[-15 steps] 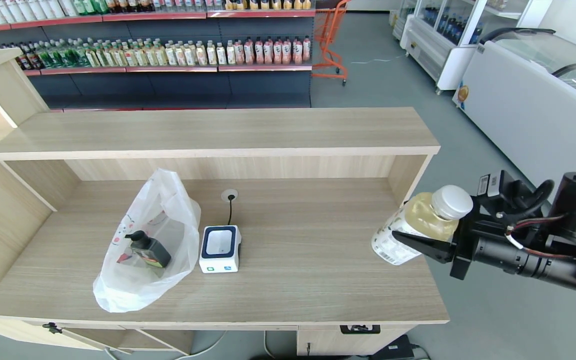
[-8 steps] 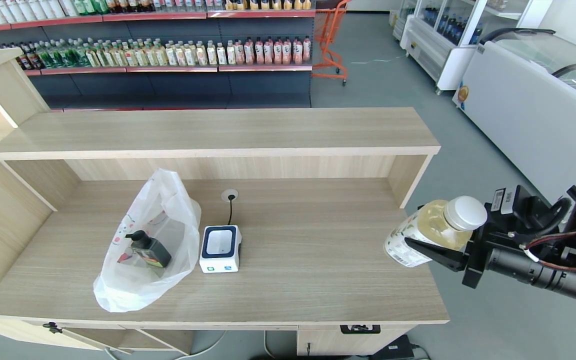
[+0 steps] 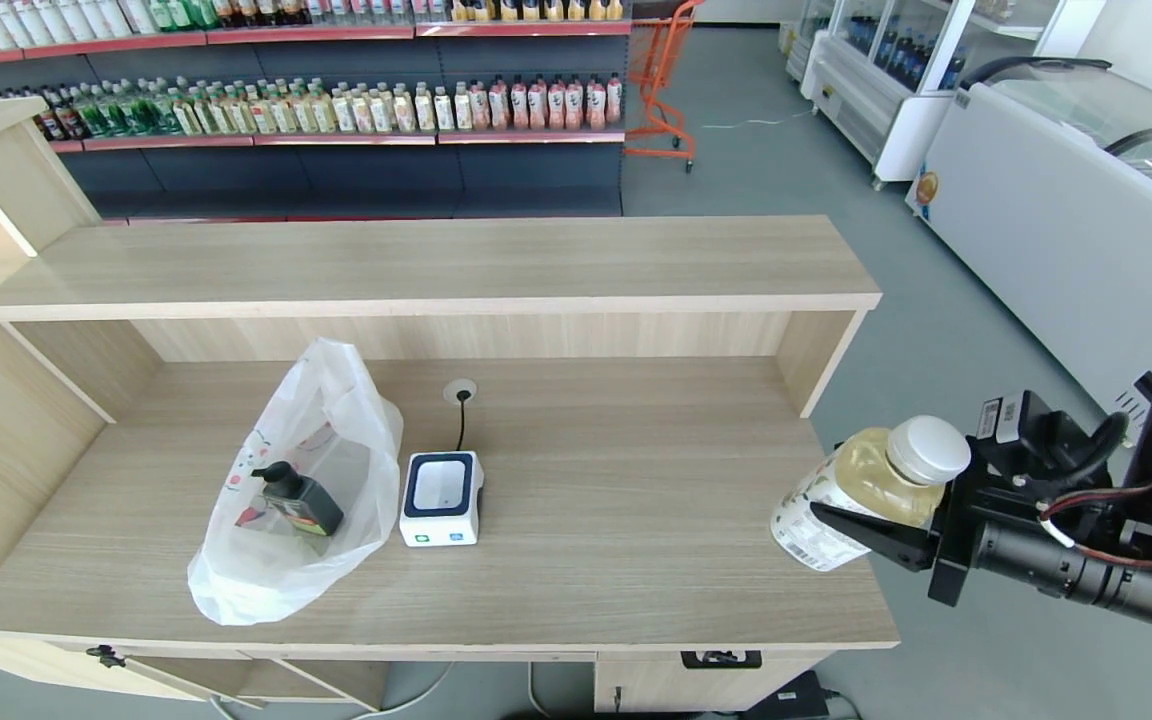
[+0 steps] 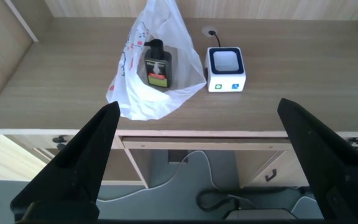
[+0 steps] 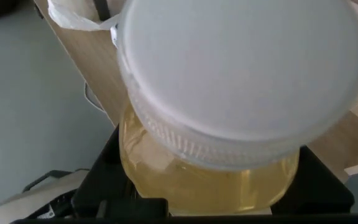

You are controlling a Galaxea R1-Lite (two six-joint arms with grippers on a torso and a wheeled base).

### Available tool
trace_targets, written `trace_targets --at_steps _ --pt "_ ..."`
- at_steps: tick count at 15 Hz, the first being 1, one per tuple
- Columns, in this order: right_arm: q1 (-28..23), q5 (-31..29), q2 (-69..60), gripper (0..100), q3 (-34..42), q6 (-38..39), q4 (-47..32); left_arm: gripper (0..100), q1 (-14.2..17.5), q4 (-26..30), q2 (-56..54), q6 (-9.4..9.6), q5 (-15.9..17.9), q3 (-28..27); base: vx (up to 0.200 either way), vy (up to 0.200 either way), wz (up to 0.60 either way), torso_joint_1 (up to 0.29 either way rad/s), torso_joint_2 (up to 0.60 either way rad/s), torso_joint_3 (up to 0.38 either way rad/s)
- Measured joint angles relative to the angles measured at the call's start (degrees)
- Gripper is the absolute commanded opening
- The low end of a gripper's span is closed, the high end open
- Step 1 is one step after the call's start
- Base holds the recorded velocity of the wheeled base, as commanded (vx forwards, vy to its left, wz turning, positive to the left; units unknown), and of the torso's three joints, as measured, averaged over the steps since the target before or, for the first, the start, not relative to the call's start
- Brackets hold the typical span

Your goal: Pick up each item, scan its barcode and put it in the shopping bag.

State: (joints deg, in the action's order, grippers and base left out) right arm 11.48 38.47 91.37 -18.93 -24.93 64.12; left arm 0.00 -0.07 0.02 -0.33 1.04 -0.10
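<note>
Off the table's (image 3: 636, 580) right end, our right pincer (image 3: 848, 502) pinches a white-capped yellow drink bottle (image 3: 871, 468); we judge scanning is next, calling for its barcode turned toward the scanner (image 3: 441, 497).

Right arm (image 3: 1066, 575): black, cylindrical forearm in stepped tube sections; thin red and white wires (image 3: 1051, 527) and a thick black cable loop (image 3: 1101, 445) at the wrist; white printed sticker (image 3: 994, 417) on top.
Right gripper (image 3: 841, 505): black tapered fingers (matte).
Left gripper (image 4: 197, 106): two black wedge-shaped fingers.
</note>
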Motion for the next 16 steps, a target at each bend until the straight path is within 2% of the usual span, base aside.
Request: trace_targets --at_steps 4,12,16 --pt "0.17 0.17 0.22 0 -0.44 5.12 0.8 100 0.0 0.0 0.0 0.17 -0.02 0.0 0.0 0.2 0.0 0.001 0.0 0.001" --pt "0.0 0.41 9.62 0 -5.49 5.61 13.8 100 0.0 0.0 0.0 0.2 0.0 0.0 0.0 0.2 0.0 0.002 0.0 0.001" --pt "0.3 0.44 14.6 0 -9.78 5.69 15.41 100 0.0 0.0 0.0 0.35 0.02 0.0 0.0 0.2 0.0 0.004 0.0 0.004"
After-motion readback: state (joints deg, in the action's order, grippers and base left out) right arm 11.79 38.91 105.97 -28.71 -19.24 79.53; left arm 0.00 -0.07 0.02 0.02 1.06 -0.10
